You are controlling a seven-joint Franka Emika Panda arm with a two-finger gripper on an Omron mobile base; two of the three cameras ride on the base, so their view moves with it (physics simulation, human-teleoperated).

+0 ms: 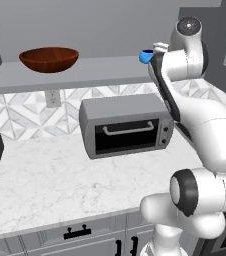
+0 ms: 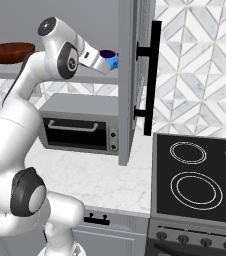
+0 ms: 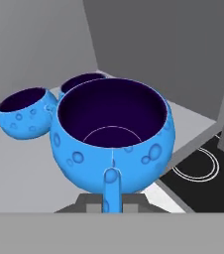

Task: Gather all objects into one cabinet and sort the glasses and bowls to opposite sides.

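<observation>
Risk: the held blue cup (image 3: pixel 113 136) sits close in front of 2 more blue cups (image 3: pixel 26 113) just beyond the gripper (image 3: pixel 112 198), so pushing forward could knock them. Gripper is clamped shut on the cup near the cabinet shelf's (image 1: pixel 85 72) right end; arm raised, reaching into the cabinet. Wooden bowl (image 1: pixel 49 59) is far left of gripper.

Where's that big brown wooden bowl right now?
The brown bowl sits at the left end of the grey cabinet shelf, above the toaster oven, far from the blue cups at the right end.
</observation>
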